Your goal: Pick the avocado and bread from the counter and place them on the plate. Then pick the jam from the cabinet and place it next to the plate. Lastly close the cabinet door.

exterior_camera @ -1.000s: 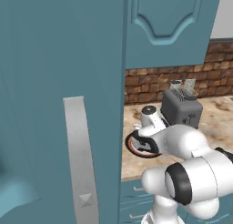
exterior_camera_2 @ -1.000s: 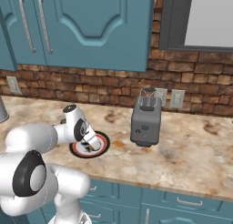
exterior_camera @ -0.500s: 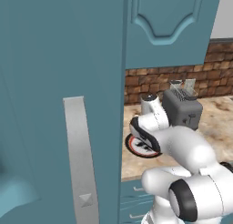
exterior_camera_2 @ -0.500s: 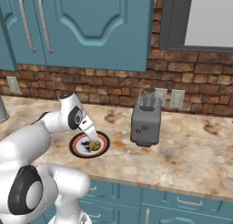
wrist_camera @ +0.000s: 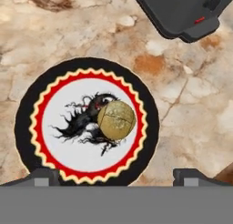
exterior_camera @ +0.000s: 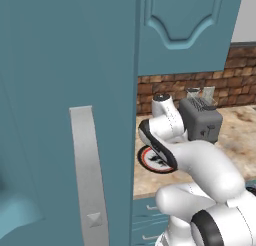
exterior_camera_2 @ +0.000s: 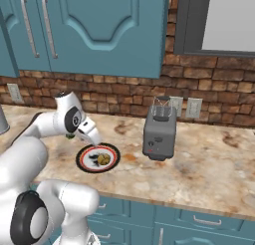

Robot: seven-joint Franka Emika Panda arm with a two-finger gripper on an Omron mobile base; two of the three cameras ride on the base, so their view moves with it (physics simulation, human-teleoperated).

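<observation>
The plate (wrist_camera: 32, 141) with its red rim, black ring and dark pattern lies on the counter (exterior_camera_2: 209, 159). A round tan bread (wrist_camera: 116, 120) rests on its white centre, also seen as the bread (exterior_camera_2: 103, 160) on the plate (exterior_camera_2: 84, 162) from the right base. My gripper (wrist_camera: 117, 176) hangs open above the plate's near edge, nothing between its fingertips (wrist_camera: 42, 175); the gripper (exterior_camera_2: 94, 138) sits just up-left of the plate. A dark green bit (exterior_camera_2: 70, 136) peeks from under the wrist; I cannot tell if it is the avocado. The open cabinet door (exterior_camera: 60, 90) hides the jam.
A dark grey toaster (exterior_camera_2: 159, 132) stands right of the plate, its corner (wrist_camera: 182, 11) close beyond the rim. The door's grey bar handle (exterior_camera: 90, 175) is very near the left base camera. Closed teal wall cabinets (exterior_camera_2: 99, 30) hang above a brick backsplash.
The hand has lifted up and away from the plate, uncovering the bread that now lies on it. The jaws have spread slightly wider.
</observation>
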